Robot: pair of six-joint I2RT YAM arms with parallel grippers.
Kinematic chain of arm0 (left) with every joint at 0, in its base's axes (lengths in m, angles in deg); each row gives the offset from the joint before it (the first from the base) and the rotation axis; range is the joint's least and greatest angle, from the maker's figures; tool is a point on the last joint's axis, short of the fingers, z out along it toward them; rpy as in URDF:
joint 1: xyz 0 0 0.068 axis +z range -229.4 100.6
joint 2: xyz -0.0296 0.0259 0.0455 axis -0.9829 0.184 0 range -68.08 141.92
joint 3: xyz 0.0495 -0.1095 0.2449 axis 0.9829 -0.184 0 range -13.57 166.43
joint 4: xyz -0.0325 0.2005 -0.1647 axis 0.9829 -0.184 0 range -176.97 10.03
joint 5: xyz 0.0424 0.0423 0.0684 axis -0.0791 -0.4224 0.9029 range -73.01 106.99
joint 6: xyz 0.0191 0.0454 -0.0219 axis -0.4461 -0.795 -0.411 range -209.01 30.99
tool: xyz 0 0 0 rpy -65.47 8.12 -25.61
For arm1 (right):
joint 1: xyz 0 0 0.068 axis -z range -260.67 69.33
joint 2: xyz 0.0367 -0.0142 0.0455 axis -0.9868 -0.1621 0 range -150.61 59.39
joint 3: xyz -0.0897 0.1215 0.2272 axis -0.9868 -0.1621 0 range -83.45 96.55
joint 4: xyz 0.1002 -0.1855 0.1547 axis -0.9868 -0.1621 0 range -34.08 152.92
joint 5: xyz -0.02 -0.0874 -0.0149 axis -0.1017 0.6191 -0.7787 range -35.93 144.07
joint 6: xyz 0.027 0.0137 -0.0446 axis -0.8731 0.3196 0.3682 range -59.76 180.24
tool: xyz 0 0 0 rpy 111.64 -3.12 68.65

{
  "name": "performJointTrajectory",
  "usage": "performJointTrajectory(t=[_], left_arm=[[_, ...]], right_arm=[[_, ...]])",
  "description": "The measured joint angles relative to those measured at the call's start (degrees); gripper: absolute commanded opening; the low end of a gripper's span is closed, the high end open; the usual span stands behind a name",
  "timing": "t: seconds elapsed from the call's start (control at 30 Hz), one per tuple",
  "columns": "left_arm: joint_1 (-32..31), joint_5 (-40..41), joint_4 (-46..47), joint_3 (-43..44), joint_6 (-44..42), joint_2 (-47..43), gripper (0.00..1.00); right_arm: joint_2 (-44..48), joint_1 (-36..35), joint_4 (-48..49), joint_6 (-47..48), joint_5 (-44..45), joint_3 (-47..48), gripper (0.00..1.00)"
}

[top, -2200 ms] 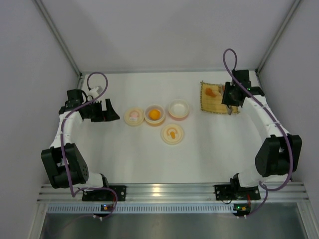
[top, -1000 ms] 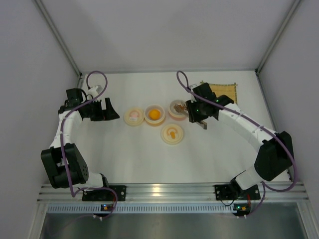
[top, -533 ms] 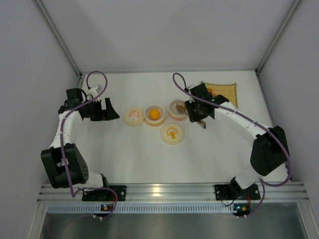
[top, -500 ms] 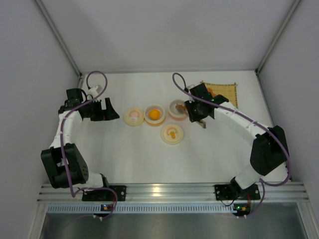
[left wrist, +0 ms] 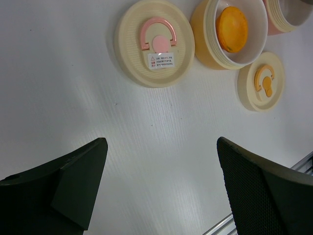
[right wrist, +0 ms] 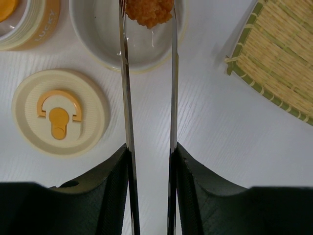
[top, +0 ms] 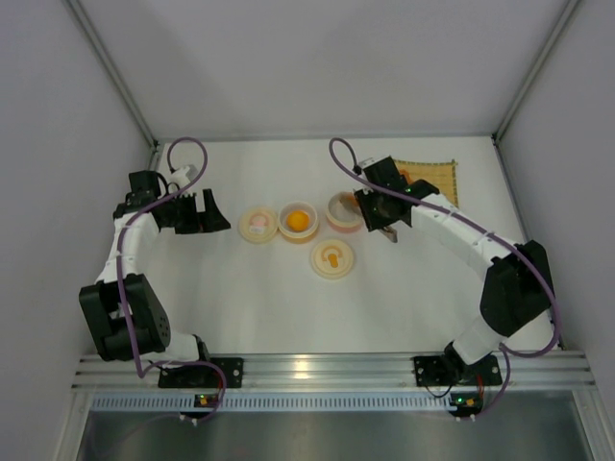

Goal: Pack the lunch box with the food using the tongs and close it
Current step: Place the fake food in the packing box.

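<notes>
The right gripper (right wrist: 151, 161) is clamped on the tongs (right wrist: 126, 98), one finger pressing each silver arm from outside. The arms run nearly parallel out to the tips, which pinch one lump of food (right wrist: 149, 11).

**Handling of the food**
- The lump is orange-brown with a rough, crumbly crust. It is probably light and somewhat soft.
- It is likely to shed crumbs or split under a hard squeeze, so a firm but moderate pinch across its widest part seems right.
- The tong arms are thin, smooth metal and probably springy. The lump could slide if tilted (the contact at each tip is very small).

**Handling of the tongs**
- The grip sits back along the arms, away from the tips.
- The tips can be expected to spread as soon as the gripper eases.

**Position of the food**
- In the right wrist view the lump sits straight ahead of the gripper, at the far end of the tongs.
- It lies inside the rim of the pale bowl (right wrist: 98, 44), toward the bowl's far side.
- Whether it touches the bowl floor cannot be told.
- The woven mat (right wrist: 283, 58) lies to the right of the bowl, apart from it.
- A cream lid with an orange centre (right wrist: 60, 119) lies flat on the tabletop (right wrist: 220, 127), left of the tongs.
- The yellow bowl (left wrist: 230, 29) beside it holds an orange piece.

**Left side**
- The left gripper (left wrist: 161, 166) hangs over bare tabletop with its fingers wide apart, holding nothing.
- It is well clear of the cream lid with a pink centre (left wrist: 154, 44).
</notes>
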Motion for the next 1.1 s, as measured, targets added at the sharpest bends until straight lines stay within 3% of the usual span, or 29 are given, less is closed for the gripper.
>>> performJointTrajectory(t=[0.2, 1.1], left_arm=[[0.0, 0.0, 0.02, 0.0, 0.0, 0.13, 0.98], [0.0, 0.0, 0.0, 0.0, -0.02, 0.13, 0.98]], right_arm=[[-0.2, -0.24, -0.17, 0.46, 0.96, 0.98, 0.45], [1.77, 0.04, -1.11, 0.28, 4.76, 4.81, 0.46]])
